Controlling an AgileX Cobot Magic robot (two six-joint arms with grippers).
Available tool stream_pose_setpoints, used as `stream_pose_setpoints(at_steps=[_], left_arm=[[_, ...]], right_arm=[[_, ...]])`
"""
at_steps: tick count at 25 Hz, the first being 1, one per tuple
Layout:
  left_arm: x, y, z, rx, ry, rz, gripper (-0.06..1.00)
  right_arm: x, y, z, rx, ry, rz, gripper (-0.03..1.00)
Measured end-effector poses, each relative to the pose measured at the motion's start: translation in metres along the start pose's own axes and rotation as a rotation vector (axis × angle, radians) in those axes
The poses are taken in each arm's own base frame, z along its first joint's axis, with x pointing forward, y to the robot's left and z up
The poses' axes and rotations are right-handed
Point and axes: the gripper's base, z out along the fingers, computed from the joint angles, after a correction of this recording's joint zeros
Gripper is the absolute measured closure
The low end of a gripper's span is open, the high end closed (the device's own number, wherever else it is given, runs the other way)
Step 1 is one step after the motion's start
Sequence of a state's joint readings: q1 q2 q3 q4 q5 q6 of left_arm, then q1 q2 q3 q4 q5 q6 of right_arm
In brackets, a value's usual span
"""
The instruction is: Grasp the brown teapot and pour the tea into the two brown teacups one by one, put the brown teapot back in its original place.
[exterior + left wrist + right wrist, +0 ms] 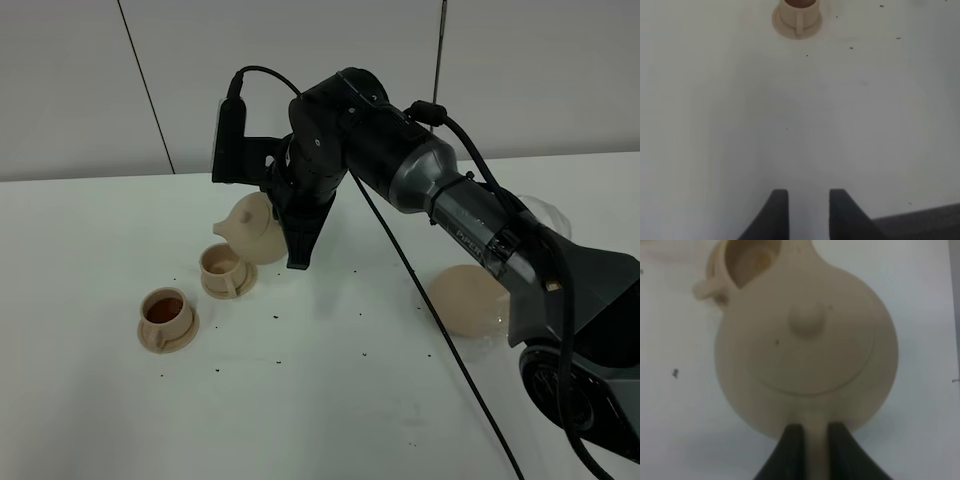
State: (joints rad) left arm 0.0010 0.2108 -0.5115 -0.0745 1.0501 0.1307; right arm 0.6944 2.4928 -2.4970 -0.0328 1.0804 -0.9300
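Tan ceramic brown teapot is on the left of the bench, its loop handle pinched in the right hand. Its spout points at the back teacup, just beside it. The front teacup holds dark tea. A round plate lies well apart on the right. The left hand is slightly spread, holding nothing.
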Motion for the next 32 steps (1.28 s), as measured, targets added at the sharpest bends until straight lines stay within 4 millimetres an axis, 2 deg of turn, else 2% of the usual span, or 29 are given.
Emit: stream_pose_setpoints(at_steps=[14, 32], left_arm=[[0.0, 0.0, 0.0, 0.0, 0.0, 0.0, 0.68], [0.0, 0.0, 0.0, 0.0, 0.0, 0.0, 0.68]], right_arm=[[-0.008, 0.009, -0.001, 0.015, 0.069, -0.04, 0.87], [-0.031, 0.024, -0.004, 0.076, 0.104, -0.139, 0.87]])
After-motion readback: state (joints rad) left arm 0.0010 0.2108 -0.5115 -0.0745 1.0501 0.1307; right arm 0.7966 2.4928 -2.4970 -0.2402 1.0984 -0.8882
